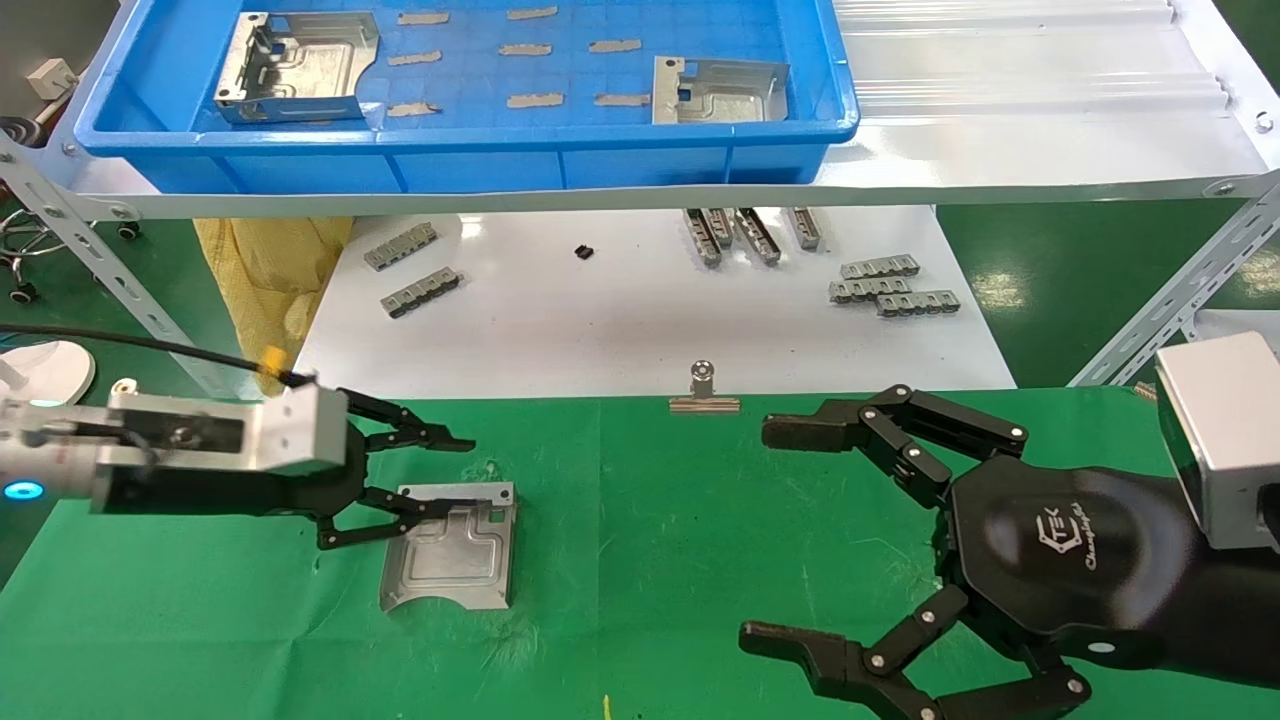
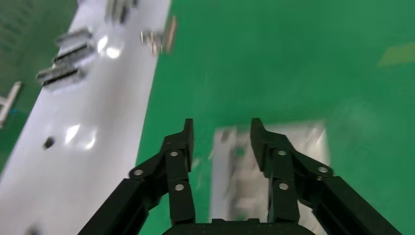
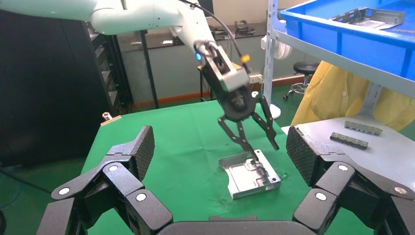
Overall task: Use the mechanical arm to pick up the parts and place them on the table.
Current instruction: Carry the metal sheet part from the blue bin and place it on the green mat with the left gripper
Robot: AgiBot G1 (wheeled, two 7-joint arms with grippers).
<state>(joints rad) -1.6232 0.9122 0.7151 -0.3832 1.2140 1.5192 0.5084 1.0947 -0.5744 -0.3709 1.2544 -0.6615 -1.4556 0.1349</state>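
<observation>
Right claw (image 1: 770, 530) cropped; bracket (image 2: 266, 166) blurred.

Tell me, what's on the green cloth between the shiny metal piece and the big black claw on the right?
Nothing: in the head view only bare green cloth table lies between the silvery stamped sheet-metal bracket and the right black jointed end effector.

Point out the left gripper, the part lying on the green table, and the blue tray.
left gripper (image 1: 430, 470), head view, midway between its open fingertips.
part on the table (image 1: 455, 555), head view, middle of its flat embossed face.
blue tray (image 1: 480, 168), head view, its front wall.
</observation>
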